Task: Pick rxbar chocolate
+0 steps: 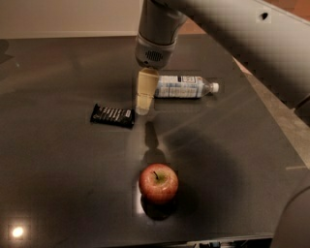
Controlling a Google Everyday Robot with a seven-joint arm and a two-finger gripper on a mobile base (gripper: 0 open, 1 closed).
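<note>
A wide, dark, glossy table point(58, 184) fills nearly the whole view. Along the top left, behind its far edge, runs a plain pale wall point(68, 17). Past the table's right edge lies a paler grey-tan floor point(283, 126), with a warm orange-brown strip point(293, 6) in the top right corner. A small bright glint of light point(18, 231) reflects off the tabletop near the bottom left corner, and soft dark shadows spread across the middle. My gripper point(142, 109) hangs over the table's centre, pointing down.
</note>
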